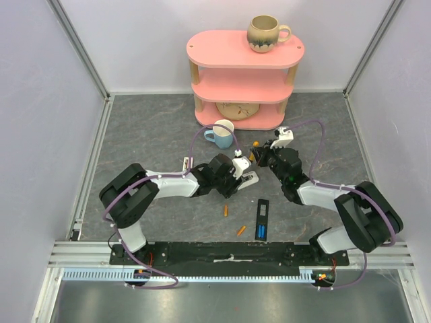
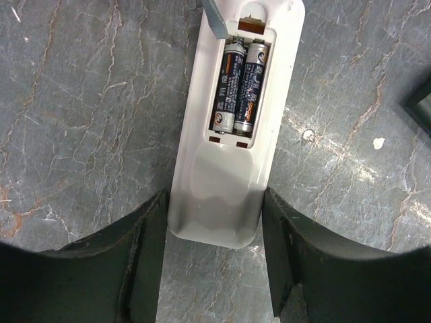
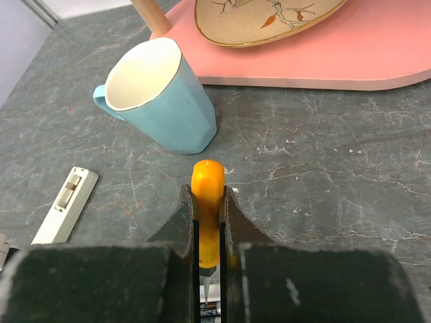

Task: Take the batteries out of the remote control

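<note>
Cover is off the white remote [image 2: 219,188]. Two cells [image 2: 237,87] are still seated side by side in its bay, toward 12 o'clock in the left wrist view.

The left gripper [image 2: 215,202] grasps the remote's 6 o'clock end, one finger on each long edge. The right gripper [image 3: 207,196] is clenched on the orange-handled screwdriver [image 3: 207,176]. Its grey blade tip [image 2: 214,17] sits at the bay's 11 o'clock corner.

In the top view, two loose orange cells [image 1: 226,210] lie at 6 o'clock of the white remote, and a black remote [image 1: 262,210] at 5 o'clock.

Judged mid-task: both seated cells remain to be prised out.
</note>
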